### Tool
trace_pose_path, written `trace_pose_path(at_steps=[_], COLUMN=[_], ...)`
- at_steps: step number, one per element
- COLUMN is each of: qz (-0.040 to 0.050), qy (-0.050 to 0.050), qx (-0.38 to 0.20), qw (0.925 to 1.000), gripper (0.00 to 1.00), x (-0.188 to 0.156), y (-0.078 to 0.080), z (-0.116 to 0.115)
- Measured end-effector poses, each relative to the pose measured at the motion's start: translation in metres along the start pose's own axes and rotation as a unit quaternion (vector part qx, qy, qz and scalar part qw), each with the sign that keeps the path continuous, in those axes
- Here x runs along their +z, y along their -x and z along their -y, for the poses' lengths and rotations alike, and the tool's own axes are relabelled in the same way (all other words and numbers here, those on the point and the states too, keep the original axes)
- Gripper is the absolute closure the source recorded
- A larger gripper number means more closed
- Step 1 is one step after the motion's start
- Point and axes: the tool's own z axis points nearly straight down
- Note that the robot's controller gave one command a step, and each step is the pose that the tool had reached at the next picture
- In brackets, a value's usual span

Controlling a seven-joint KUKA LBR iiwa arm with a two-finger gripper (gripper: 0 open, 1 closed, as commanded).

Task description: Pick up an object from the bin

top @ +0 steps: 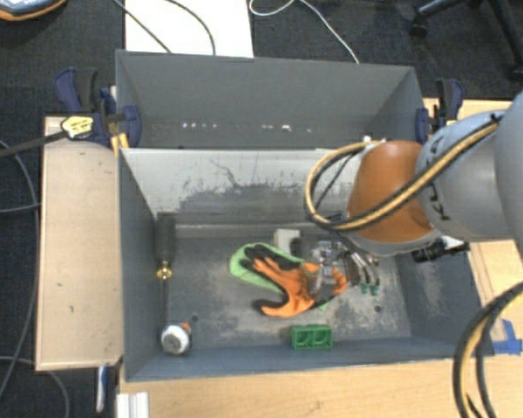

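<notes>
Where the orange glove (286,282) lay in the middle of the bin (270,111), long side left to right and black tips pointing left, my gripper (331,277) was at its right end. I could not tell my grip. A green block (312,337) lay just in front.

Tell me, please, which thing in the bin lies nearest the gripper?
The orange-and-black glove mid-bin: the gripper is over its right end, while the green block, black rod and silvery round piece lie apart.
</notes>
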Motion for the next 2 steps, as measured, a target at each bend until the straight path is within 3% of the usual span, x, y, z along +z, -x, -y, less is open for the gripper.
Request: trace_pose_path(at_steps=[2], qz=[0.0001], qy=[0.000], qx=[-0.003], qw=[1.0000], gripper=[1.00], x=[0.0000], y=[0.0001], z=[0.0000])
